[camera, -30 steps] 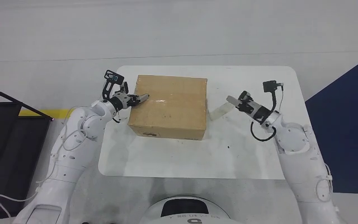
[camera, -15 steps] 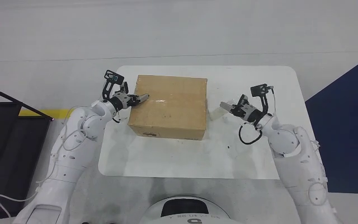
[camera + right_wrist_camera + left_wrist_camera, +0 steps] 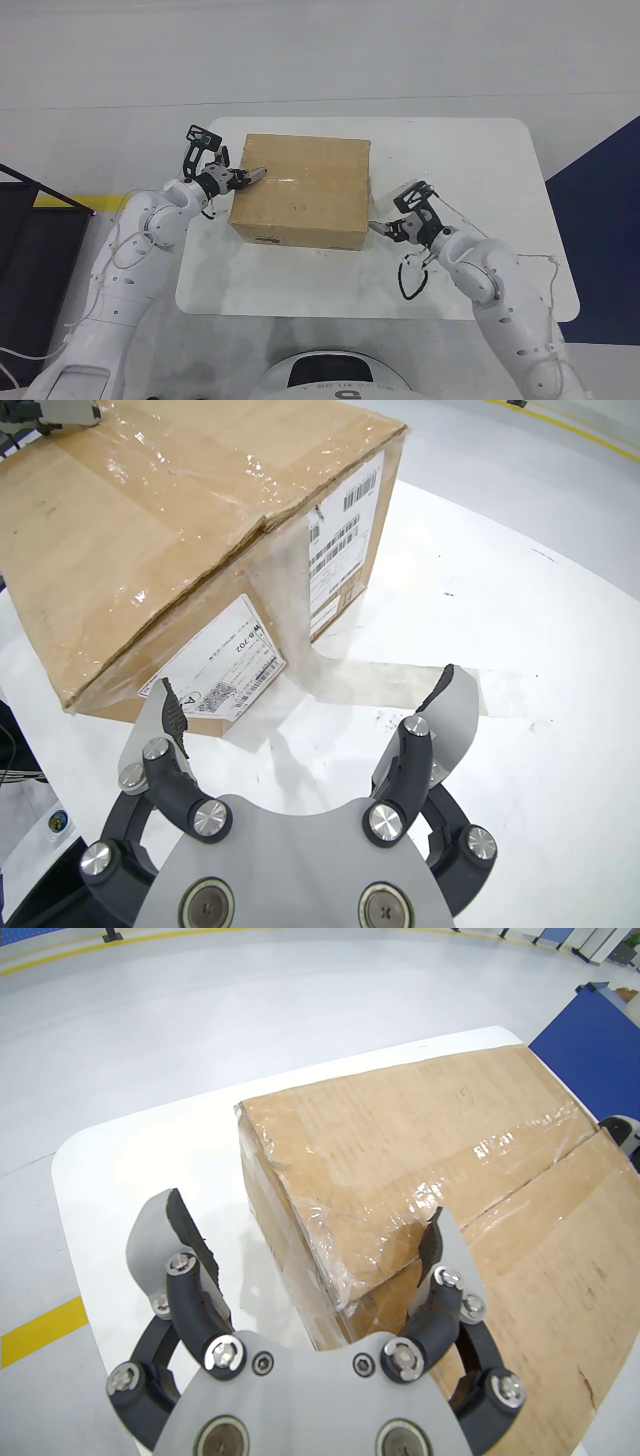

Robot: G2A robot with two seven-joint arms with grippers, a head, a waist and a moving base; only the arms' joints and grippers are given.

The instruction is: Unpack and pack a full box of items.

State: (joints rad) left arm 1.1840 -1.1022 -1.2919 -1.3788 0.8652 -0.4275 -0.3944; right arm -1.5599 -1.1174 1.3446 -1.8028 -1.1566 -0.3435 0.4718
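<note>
A closed brown cardboard box (image 3: 300, 190) sits on the left half of the white table (image 3: 450, 150), its top seam covered with clear tape (image 3: 525, 1138). My left gripper (image 3: 255, 174) is open at the box's left top edge; one finger (image 3: 440, 1248) hangs over the lid, the other beside the box wall. My right gripper (image 3: 380, 228) is open and low at the box's near right corner, holding nothing. A peeled strip of tape (image 3: 390, 685) trails from the box's right side wall onto the table, between the right fingers (image 3: 450, 695).
White labels (image 3: 340, 540) are stuck on the box's right wall. A black rack (image 3: 20, 230) stands off the table's left side and a blue panel (image 3: 600, 200) off its right. Bare table lies right of the box and along the near edge.
My right gripper has moved from out at the right in toward the box's near right corner and lower. The tape strip still lies on the table. The left arm kept still.
</note>
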